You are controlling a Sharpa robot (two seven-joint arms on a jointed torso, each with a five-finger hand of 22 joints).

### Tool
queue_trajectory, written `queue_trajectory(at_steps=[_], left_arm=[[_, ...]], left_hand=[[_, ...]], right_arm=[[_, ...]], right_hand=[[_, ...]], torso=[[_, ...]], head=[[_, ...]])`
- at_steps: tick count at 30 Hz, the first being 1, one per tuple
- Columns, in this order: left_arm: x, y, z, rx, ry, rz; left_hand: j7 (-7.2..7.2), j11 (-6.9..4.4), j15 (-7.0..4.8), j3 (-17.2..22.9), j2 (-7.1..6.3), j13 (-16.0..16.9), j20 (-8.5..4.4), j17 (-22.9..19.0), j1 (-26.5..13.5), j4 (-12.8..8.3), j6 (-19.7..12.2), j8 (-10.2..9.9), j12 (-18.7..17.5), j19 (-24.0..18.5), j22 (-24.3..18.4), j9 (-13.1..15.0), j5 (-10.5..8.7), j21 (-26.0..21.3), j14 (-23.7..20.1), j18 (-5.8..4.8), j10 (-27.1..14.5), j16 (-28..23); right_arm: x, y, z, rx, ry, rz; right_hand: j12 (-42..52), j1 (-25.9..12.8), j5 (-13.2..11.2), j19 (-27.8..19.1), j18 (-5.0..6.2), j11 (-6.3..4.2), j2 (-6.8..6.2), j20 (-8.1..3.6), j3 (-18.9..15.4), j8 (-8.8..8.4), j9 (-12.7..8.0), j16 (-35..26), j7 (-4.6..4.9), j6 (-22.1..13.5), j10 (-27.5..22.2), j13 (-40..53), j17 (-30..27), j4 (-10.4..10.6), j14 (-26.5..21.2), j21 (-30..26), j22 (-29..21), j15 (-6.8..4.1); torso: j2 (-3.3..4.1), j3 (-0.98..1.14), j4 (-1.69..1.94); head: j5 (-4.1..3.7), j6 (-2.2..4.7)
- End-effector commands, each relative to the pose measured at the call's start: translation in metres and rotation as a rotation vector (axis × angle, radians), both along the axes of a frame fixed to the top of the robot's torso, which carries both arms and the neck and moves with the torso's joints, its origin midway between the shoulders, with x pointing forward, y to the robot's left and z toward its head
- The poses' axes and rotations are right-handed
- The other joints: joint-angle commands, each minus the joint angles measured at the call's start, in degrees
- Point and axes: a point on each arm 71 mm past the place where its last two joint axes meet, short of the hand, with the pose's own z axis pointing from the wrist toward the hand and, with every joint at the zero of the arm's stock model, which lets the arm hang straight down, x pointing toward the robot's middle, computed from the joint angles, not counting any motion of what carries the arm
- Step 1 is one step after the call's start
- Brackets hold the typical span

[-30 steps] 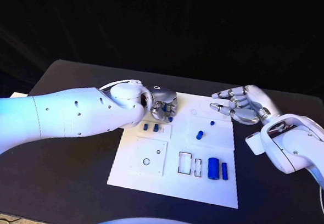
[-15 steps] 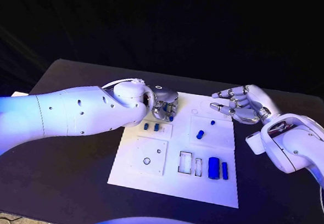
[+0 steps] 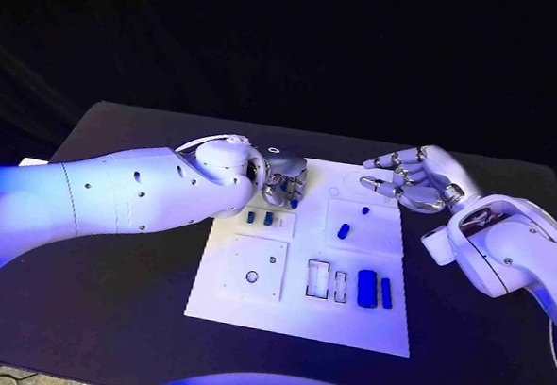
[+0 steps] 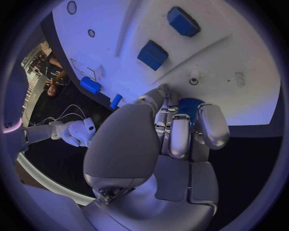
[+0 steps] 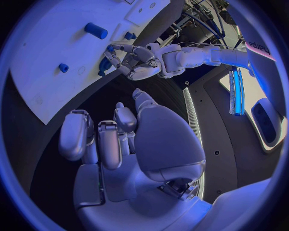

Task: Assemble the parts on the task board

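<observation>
The task board (image 3: pixel 344 329), a flat matte white plate with shallow rectangular recesses and small round holes, lies in the middle of the black table (image 3: pixel 104 276). The left hand (image 3: pixel 280 176), smooth silver metal with rounded segments, sits over the board's far left corner; in the left wrist view its fingers (image 4: pixel 178 137) curl around a ribbed blue part (image 4: pixel 191 107), which it holds close to the palm just above the white surface. The right hand (image 3: pixel 410 180) hovers past the board's far right edge, over the black table, its fingers loosely bent and apart with nothing in them, as the right wrist view (image 5: pixel 120 144) also shows. On the board, two small blue blocks (image 3: pixel 259 217) stand side by side in a raised square just near of the left hand; a short blue peg (image 3: pixel 344 230) lies tilted right of them, and a tiny blue stub (image 3: pixel 363 209) sits beyond it. Near the board's right near side, a thick blue cylinder (image 3: pixel 367 288) lies lengthwise beside a thinner blue rod (image 3: pixel 386 293), just right of two empty rectangular slots (image 3: pixel 319 279). A square panel with a round hole (image 3: pixel 254 268) lies to the left of these.
</observation>
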Motion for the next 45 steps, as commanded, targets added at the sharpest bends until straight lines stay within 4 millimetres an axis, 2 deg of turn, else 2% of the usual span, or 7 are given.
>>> queue_trajectory(at_steps=[1, 9, 20, 28, 36, 40, 45], left_arm=[[-0.0037, -0.0012, -0.0081, 0.031, 0.046, -0.013], [-0.0043, -0.0021, -0.008, 0.031, 0.048, -0.014], [-0.0056, -0.0045, -0.007, 0.021, 0.045, -0.017], [-0.0054, -0.0047, -0.0074, 0.025, 0.048, -0.013], [-0.005, -0.0051, -0.0076, 0.027, 0.05, -0.012], [-0.0048, -0.0062, -0.0063, 0.011, 0.036, -0.016], [-0.0042, -0.0067, -0.0036, -0.033, 0.014, -0.015]], left_hand=[[-0.02, -0.07, -0.35, 0.42, -0.36, -0.25, 0.01, -0.06, -0.42, 0.03, 0.4, -0.35, -0.35, 0.37, 0.11, -0.1, -0.23, 0.25, 2.21, -0.94, 0.32, -0.14], [0.07, 0.06, -0.28, 0.87, -0.43, -0.45, 0.05, -0.21, -0.59, -0.14, 0.6, -0.63, -0.83, 0.3, 0.26, -0.25, -0.22, 0.34, 2.19, -0.96, 0.29, -0.13], [-0.12, 0.19, -0.16, 1.77, -1.13, -0.91, 0.19, -0.59, -1.43, -0.54, -0.57, -2.34, -2.16, 0.13, 0.6, -1.04, -0.25, 0.5, 2.13, -0.95, 0.05, -0.06], [-0.12, 0.24, -0.13, 1.94, -1.08, -0.97, 0.22, -0.65, -1.63, -0.53, -0.44, -2.44, -2.39, 0.1, 0.65, -1.09, -0.25, 0.51, 2.12, -0.95, -0.03, -0.04], [0.22, 0.21, -0.14, 3.28, 0.19, -0.76, 0.29, -0.85, -1.81, -0.97, 2.91, -1.56, -2.43, -0.01, 0.93, -0.73, -0.32, 0.61, 2.08, -0.94, 1.84, 0.13], [-0.08, -0.25, -0.48, 4.53, 1.31, -0.45, 0.1, -0.88, -1.13, -1.94, 5.1, -1.0, -2.46, -0.05, 1.16, -0.44, -1.62, 0.72, 2.08, -0.92, 3.89, 0.29], [-0.29, -0.6, -0.78, 5.59, 1.87, -0.18, -0.2, -0.83, -0.99, -2.97, 6.56, -0.84, -2.91, 0.07, 1.68, -0.26, -2.31, 1.15, 2.12, -1.01, 5.44, 0.52]], right_arm=[[-0.0006, 0.0012, -0.0007, -0.004, 0.004, 0.015], [-0.0006, 0.0014, -0.0007, -0.004, 0.005, 0.016], [-0.0006, 0.0016, -0.0008, -0.004, 0.005, 0.016], [-0.0007, 0.0018, -0.0008, -0.004, 0.006, 0.017], [-0.0008, 0.0019, -0.0009, -0.005, 0.008, 0.018], [-0.0008, 0.0023, -0.001, -0.006, 0.009, 0.02], [-0.0007, 0.0025, -0.0012, -0.006, 0.011, 0.021]], right_hand=[[0.25, -0.03, 0.28, -0.35, 0.37, -0.03, 0.43, -0.08, -0.23, 0.12, 0.05, -0.26, 0.12, 0.16, -0.12, 0.08, 5.19, -0.06, 3.67, -0.26, 0.01, 0.15], [0.24, 0.02, 0.3, -0.33, 0.37, -0.04, 0.49, -0.09, -0.21, 0.13, 0.05, -0.28, 0.12, 0.17, -0.12, 0.07, 5.17, -0.08, 3.67, -0.25, 0.03, 0.14], [0.24, 0.02, 0.3, -0.33, 0.37, -0.04, 0.49, -0.09, -0.21, 0.13, 0.05, -0.28, 0.12, 0.17, -0.12, 0.07, 5.17, -0.08, 3.67, -0.25, 0.03, 0.14], [0.24, 0.02, 0.3, -0.33, 0.37, -0.04, 0.49, -0.09, -0.21, 0.13, 0.05, -0.28, 0.12, 0.17, -0.12, 0.07, 5.17, -0.08, 3.67, -0.25, 0.03, 0.14], [0.24, 0.02, 0.3, -0.33, 0.37, -0.04, 0.49, -0.09, -0.21, 0.13, 0.05, -0.28, 0.12, 0.17, -0.12, 0.07, 5.17, -0.08, 3.67, -0.25, 0.03, 0.14], [0.24, 0.02, 0.3, -0.33, 0.37, -0.04, 0.49, -0.09, -0.21, 0.13, 0.05, -0.28, 0.12, 0.17, -0.12, 0.07, 5.17, -0.08, 3.67, -0.25, 0.03, 0.14], [0.29, 0.04, 0.3, -0.32, 0.37, -0.04, 0.52, -0.09, -0.2, 0.13, 0.05, -0.28, 0.12, 0.17, -0.1, 0.1, 5.17, -0.08, 3.67, -0.24, 0.05, 0.14]], torso=[[-0.02, 0.01, 0.05], [-0.03, 0.0, 0.05], [0.0, -0.01, 0.06], [-0.02, 0.01, 0.04], [-0.01, 0.01, 0.04], [-0.02, 0.0, 0.07], [-0.04, -0.01, 0.05]], head=[[-0.08, -0.04], [0.0, -0.04], [-0.05, -0.05], [-0.08, -0.08], [-0.04, -0.05], [-0.08, -0.09], [-0.05, -0.06]])
